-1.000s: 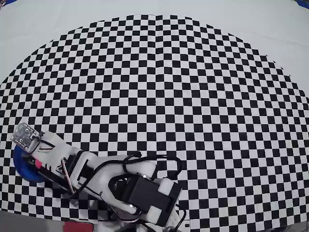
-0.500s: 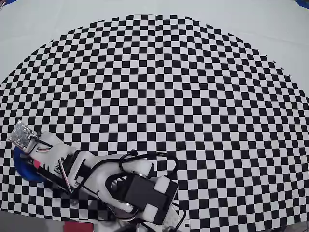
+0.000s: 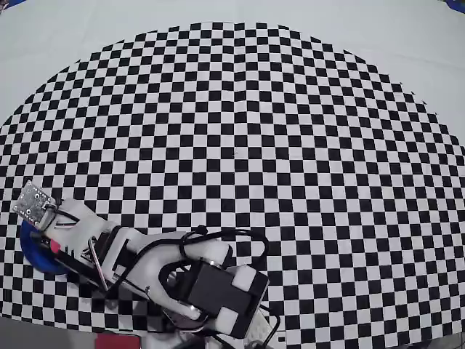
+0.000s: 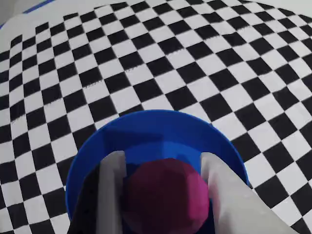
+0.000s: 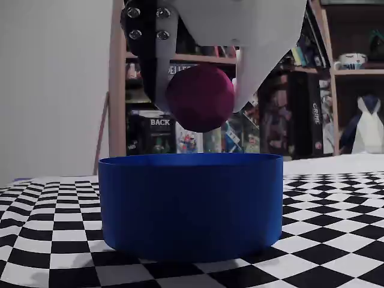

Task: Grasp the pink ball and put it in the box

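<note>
Jaws tight around pink ball (image 5: 200, 97) (above box (image 5: 191, 204)).

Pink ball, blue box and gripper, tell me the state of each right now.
pink ball: held between the fingers, in the air above the box, not yet inside.
box: upright on the checkered mat, open top, nothing visible inside.
gripper: shut on the ball, directly over the box.

Ball (image 5: 200, 97) between my fingers (image 4: 111, 190): magenta-pink, matte. Box (image 5: 191, 204): solid bright blue, walls and floor alike. My fingers: pale grey-white; one looks near black in fixed view. Mat (image 3: 240, 145): black-white checkerboard. Table (image 3: 73, 29) beyond mat: plain pale grey. My arm (image 3: 156, 269): white shells, black motor blocks, black cables.
</note>
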`<state>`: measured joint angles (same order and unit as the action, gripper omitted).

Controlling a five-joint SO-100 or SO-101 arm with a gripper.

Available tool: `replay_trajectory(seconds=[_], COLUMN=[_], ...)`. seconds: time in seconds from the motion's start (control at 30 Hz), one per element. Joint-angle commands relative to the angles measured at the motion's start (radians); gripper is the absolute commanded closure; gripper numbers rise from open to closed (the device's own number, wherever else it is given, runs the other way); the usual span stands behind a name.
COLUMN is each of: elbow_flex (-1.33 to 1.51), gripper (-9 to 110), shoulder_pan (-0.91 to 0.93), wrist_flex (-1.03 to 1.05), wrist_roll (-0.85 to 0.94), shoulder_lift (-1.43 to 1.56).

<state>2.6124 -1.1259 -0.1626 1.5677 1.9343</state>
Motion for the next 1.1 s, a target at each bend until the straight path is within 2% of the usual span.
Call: replay_trajectory(seconds=[0.0,0.6,0.73,0.77,1.07], elbow_flex=[-0.041,-0.041,-0.037,-0.037,-0.041], gripper=[101,101,72,69,68], shoulder_pan=[-0.006,0.002,0.003,0.003,0.005], wrist_flex=[-0.015,-0.015,-0.037,-0.043,-0.067], wrist_roll=[0.000,0.005,-0.002,-0.002,-0.002], shoulder_lift=[0.000,-0.008,-0.008,-0.008,0.005])
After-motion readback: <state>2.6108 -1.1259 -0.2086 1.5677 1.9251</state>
